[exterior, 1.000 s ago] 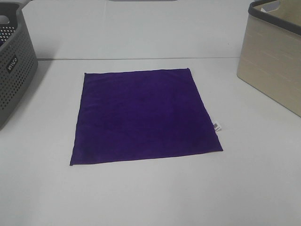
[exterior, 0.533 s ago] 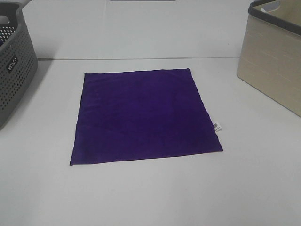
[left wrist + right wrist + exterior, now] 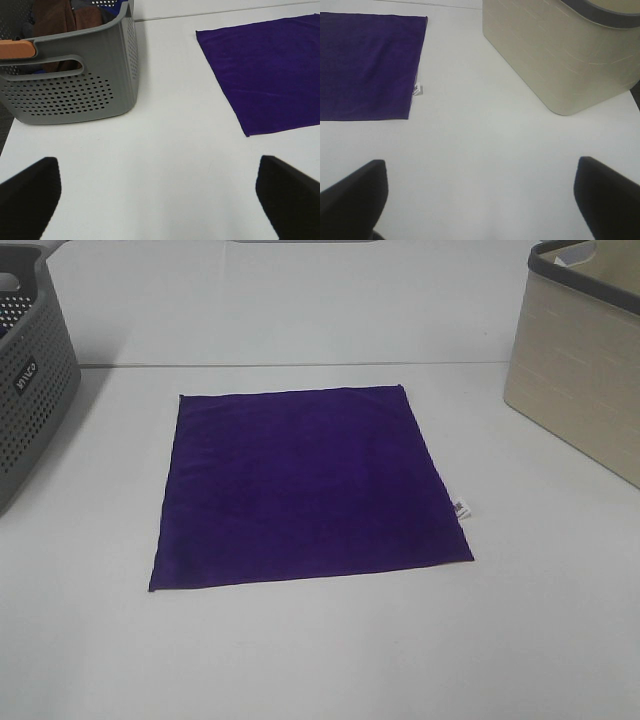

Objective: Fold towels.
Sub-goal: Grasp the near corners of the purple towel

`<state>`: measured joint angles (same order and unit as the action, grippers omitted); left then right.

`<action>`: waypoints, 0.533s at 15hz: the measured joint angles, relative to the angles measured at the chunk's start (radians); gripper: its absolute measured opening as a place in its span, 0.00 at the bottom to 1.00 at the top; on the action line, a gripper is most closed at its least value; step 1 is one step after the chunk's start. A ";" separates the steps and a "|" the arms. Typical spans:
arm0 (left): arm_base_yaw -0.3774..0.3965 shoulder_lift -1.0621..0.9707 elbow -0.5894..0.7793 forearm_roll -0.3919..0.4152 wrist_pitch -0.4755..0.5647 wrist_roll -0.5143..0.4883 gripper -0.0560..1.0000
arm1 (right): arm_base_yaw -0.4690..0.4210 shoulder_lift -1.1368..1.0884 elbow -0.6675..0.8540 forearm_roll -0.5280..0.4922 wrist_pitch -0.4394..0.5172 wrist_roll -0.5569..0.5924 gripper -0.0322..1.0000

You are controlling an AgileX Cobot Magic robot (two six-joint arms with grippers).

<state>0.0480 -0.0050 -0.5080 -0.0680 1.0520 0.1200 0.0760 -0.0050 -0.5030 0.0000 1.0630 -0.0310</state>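
A purple towel [image 3: 305,485] lies flat and spread out on the white table, with a small white tag [image 3: 461,508] at its right edge. It also shows in the left wrist view [image 3: 270,70] and in the right wrist view [image 3: 367,65]. My left gripper [image 3: 160,195] is open and empty over bare table, apart from the towel's corner. My right gripper [image 3: 480,195] is open and empty over bare table between the towel and the beige bin. Neither gripper shows in the exterior high view.
A grey perforated basket [image 3: 25,390] stands at the far left; in the left wrist view [image 3: 75,85] it holds brown and other cloths. A beige bin with a dark rim [image 3: 585,360] stands at the far right, also in the right wrist view [image 3: 565,50].
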 joint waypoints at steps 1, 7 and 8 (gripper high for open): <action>0.000 0.000 0.000 0.000 0.000 0.000 0.99 | 0.000 0.000 0.000 0.000 0.000 0.000 0.98; 0.000 0.287 -0.158 0.000 0.052 0.000 0.99 | 0.000 0.313 -0.188 -0.013 0.018 0.017 0.98; 0.000 0.578 -0.283 0.000 0.078 0.004 0.99 | 0.000 0.644 -0.303 -0.016 0.029 0.025 0.98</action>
<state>0.0480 0.5730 -0.7910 -0.0680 1.1300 0.1240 0.0760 0.6390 -0.8060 -0.0160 1.0920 -0.0060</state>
